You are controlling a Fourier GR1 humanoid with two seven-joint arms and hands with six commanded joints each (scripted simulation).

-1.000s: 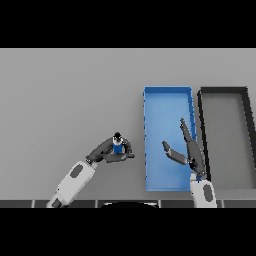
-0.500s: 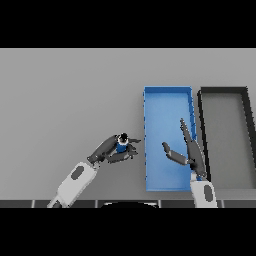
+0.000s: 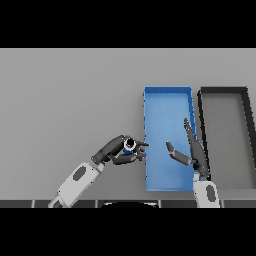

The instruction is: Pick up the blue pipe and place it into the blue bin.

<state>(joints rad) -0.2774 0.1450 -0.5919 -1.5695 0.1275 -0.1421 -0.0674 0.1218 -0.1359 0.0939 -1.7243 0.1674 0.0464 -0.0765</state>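
Blue pipe (image 3: pixel 129 145) sits in the left hand (image 3: pixel 116 152), only its round end showing: a pale ring with a dark hole and a bit of blue below it. Rest of the pipe is hidden by the hand. Fingers (image 3: pixel 139 145) of the left hand curl round the pipe from above and below, clenched on it, with the tips pointing right. Those tips reach the left wall of the blue bin (image 3: pixel 168 94) and just overlap its edge. Pipe itself is still left of the bin, over the grey counter (image 3: pixel 70 100), not inside. Cannot tell whether the pipe touches the counter or is lifted off it. The left arm, white and grey, comes in from the lower left and slants up to the right toward the bin.

Blue bin is a long rectangular tray running away from the robot, right of centre, inside bare. Right hand (image 3: pixel 192 152) hangs over the bin's lower right part, near its right wall. Its fingers (image 3: pixel 188 131) are straight and released, pointing up and away, thumb spread out to the left; it holds nothing. The right forearm comes up from the lower edge.

Dark grey bin (image 3: pixel 223 91) of the same shape stands just beside the blue one on its right, walls black, floor grey.
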